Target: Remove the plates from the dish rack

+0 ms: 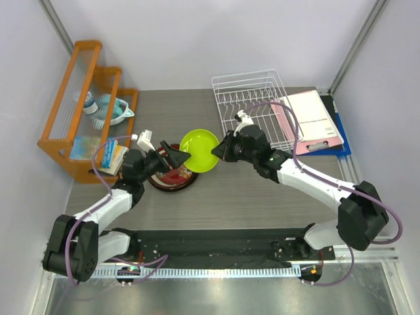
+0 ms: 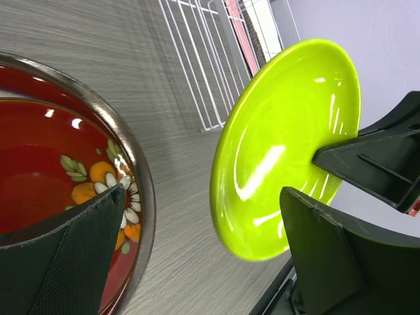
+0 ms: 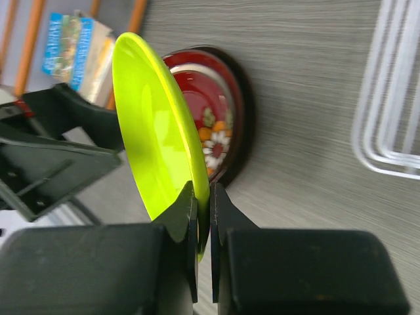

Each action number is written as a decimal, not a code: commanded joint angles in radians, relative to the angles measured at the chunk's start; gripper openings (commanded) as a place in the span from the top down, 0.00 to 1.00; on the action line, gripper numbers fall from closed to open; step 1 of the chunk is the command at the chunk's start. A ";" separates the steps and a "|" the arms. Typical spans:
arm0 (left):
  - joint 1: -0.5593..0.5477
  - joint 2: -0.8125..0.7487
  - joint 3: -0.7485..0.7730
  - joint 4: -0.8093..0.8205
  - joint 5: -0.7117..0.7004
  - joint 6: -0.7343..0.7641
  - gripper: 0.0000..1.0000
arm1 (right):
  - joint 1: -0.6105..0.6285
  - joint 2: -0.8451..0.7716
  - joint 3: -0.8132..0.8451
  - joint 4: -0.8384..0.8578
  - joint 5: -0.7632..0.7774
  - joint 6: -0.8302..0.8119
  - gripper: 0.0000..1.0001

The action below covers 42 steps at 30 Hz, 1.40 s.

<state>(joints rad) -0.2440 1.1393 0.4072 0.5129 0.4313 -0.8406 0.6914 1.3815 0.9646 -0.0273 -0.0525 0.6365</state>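
My right gripper [image 3: 203, 197] is shut on the rim of the lime green plate [image 3: 154, 125], which it holds tilted on edge above the table. In the top view this plate [image 1: 200, 149] hangs between both grippers. A stack of plates [image 1: 176, 181] lies flat to its left, topped by a dark red plate with flower marks [image 2: 39, 170]. My left gripper [image 2: 197, 249] is wide open, with one finger over the red plate and the other beside the green plate [image 2: 282, 144], touching neither. The white wire dish rack [image 1: 252, 105] stands at the back right with bare prongs.
An orange wooden shelf [image 1: 85, 98] stands along the left wall, with books [image 1: 108, 156] leaning at its near end. A pink clipboard [image 1: 312, 121] on a blue folder lies right of the rack. The arm bases line the near edge.
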 commanded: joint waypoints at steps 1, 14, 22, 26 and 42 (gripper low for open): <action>-0.032 0.028 0.012 0.114 0.006 -0.012 0.00 | 0.019 0.017 -0.020 0.199 -0.124 0.104 0.99; -0.054 0.023 -0.018 0.128 -0.037 0.006 1.00 | 0.020 0.014 -0.127 0.386 -0.225 0.227 0.96; -0.052 -0.070 0.008 -0.077 -0.205 0.096 1.00 | 0.019 -0.042 -0.101 0.227 -0.081 0.141 0.49; -0.051 -0.131 0.025 -0.209 -0.318 0.150 1.00 | 0.017 -0.110 -0.101 0.115 0.014 0.083 0.44; -0.037 -0.018 0.038 -0.205 -0.474 0.149 1.00 | 0.019 -0.210 -0.150 0.052 0.048 0.037 0.41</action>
<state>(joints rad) -0.2890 1.0878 0.4091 0.2562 -0.0097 -0.6994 0.7071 1.2102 0.8196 0.0216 -0.0269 0.7006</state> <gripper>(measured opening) 0.103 0.591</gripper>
